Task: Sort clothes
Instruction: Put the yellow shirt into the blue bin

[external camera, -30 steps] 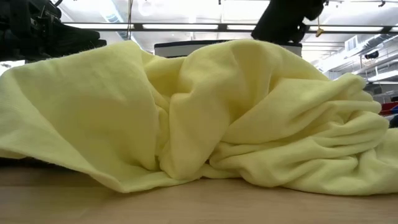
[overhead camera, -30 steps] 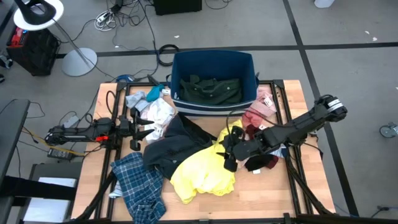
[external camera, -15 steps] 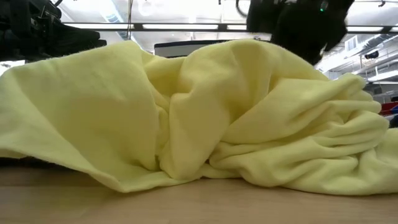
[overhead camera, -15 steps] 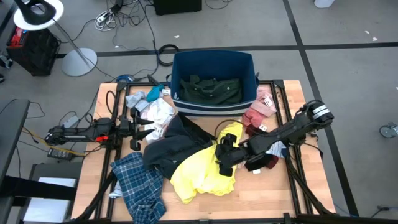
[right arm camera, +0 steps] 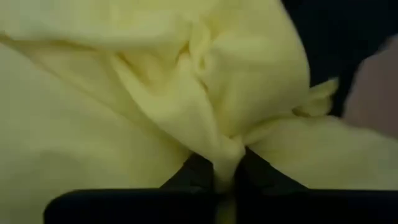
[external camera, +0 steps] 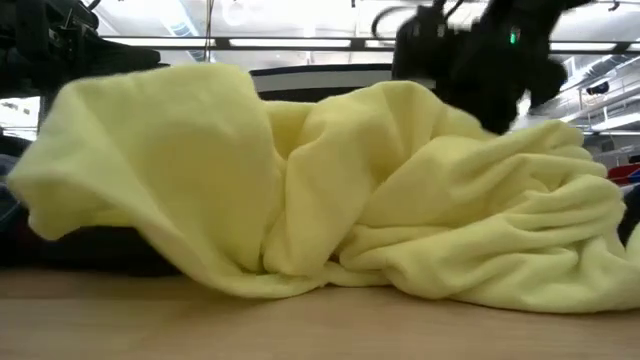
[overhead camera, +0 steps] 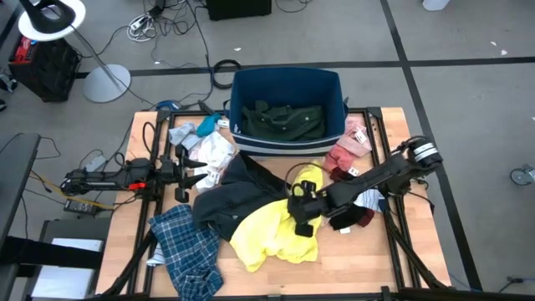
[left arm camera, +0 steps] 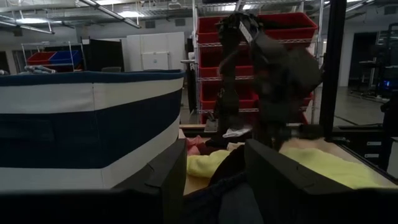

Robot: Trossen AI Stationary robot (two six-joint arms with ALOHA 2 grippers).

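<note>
**Yellow top pinched by right gripper**

The right gripper [overhead camera: 299, 209] is seen closed on a fold of the yellow top [overhead camera: 269, 231], mid-table, beside the dark navy jacket [overhead camera: 230, 196]. The left gripper [overhead camera: 203, 174] is held part open, empty, near the white pieces [overhead camera: 213, 153]. No legible writing is found. Bare tabletop [overhead camera: 359, 259] is seen along the front edge.

The yellow top [overhead camera: 272, 234] is soft matt cloth with a faintly fuzzy, fleece-like nap, lying in thick rounded folds. The blue plaid shirt [overhead camera: 188, 251] is thin woven cloth, crumpled. The dark navy jacket [overhead camera: 234, 196] looks smooth and matt. The bin [overhead camera: 288, 92] at twelve o'clock has stiff fabric walls, matt. The bench [overhead camera: 351, 259] is pale, smooth wood with a dull finish. The right end effector [right arm camera: 227, 171] looks like matt black plastic.
</note>
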